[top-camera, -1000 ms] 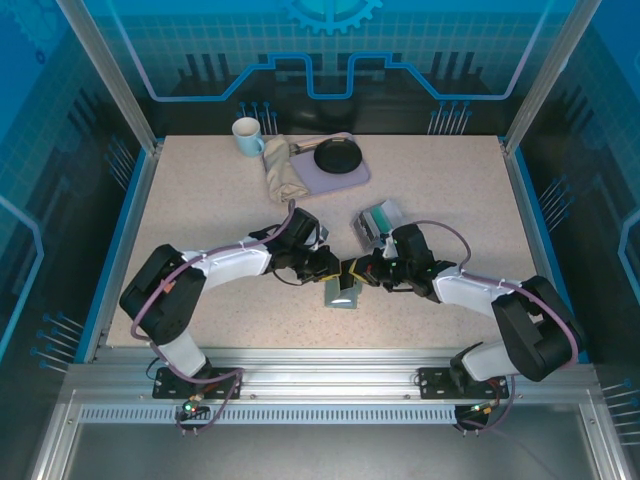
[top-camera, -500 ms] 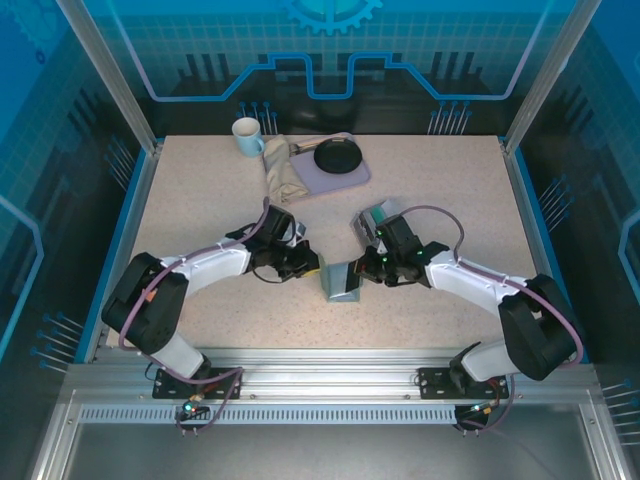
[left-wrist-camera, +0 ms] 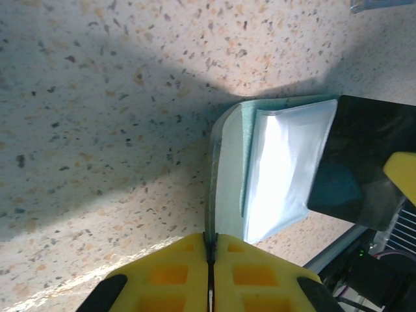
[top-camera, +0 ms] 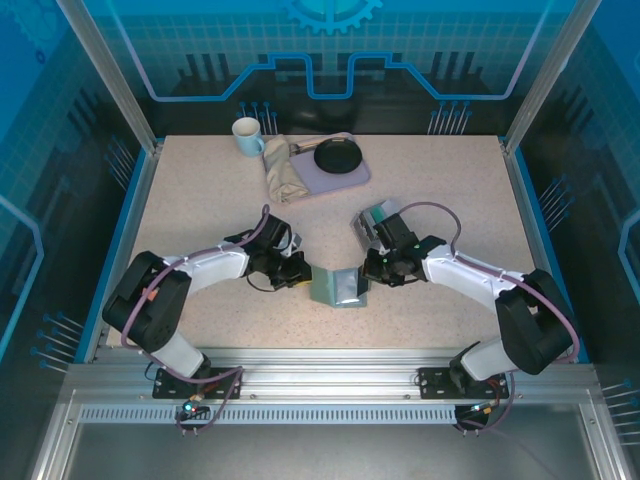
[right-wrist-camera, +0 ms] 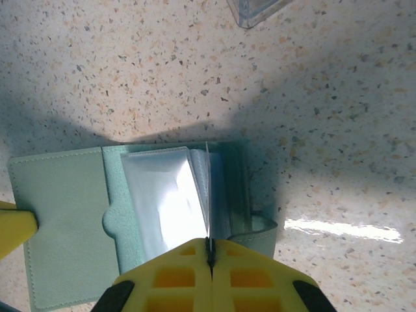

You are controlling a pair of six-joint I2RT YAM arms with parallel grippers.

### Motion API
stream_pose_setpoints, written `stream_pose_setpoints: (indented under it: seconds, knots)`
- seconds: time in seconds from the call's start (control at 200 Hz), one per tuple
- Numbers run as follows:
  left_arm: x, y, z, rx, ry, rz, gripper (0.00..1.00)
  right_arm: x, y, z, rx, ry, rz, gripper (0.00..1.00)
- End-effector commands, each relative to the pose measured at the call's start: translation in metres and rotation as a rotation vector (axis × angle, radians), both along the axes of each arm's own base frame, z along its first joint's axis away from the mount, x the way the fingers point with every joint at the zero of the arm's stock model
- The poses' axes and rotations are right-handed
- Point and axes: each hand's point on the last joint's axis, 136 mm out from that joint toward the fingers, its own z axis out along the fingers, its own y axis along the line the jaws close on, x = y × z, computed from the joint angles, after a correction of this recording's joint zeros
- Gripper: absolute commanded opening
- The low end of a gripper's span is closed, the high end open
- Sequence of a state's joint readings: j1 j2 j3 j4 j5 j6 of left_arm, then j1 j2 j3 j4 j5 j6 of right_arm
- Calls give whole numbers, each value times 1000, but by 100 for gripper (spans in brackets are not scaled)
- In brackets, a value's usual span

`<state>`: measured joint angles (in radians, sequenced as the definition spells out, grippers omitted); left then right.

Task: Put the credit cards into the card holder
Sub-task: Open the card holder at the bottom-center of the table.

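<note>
Near the front of the desk [top-camera: 200, 210] the card holder [top-camera: 340, 288] is open between my two hands. My left hand [top-camera: 304, 274] is pinched tight on the edge of its pale cover, and my right hand [top-camera: 366, 272] is closed on one of the clear sleeves inside. Just beyond my right hand sits a small box [top-camera: 372, 222] with something teal in it, and farthest back are a mug [top-camera: 246, 136], a crumpled cloth [top-camera: 283, 172] and a black dish [top-camera: 336, 156].
</note>
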<state>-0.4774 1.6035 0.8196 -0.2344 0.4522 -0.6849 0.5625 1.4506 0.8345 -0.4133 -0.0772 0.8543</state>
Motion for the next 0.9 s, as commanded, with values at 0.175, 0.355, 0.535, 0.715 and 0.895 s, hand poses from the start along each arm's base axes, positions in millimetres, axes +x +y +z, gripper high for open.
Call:
stream_pose_setpoints:
  seconds: [0.175,0.355,0.535,0.715,0.895]
  knots:
    - [-10,12,-23,61,53,1,8,-1,-5,5,-55,-5,40,0]
    - [-12,15,-30,77,69,15,8,2,-2,11,-64,-16,65,0]
    - [-12,15,-32,81,73,17,8,3,-7,19,-93,-36,83,0]
    - [-10,13,-31,75,72,16,8,2,-3,21,-122,-50,122,0]
    - [-8,10,-32,49,77,32,8,0,12,17,-72,-38,162,0]
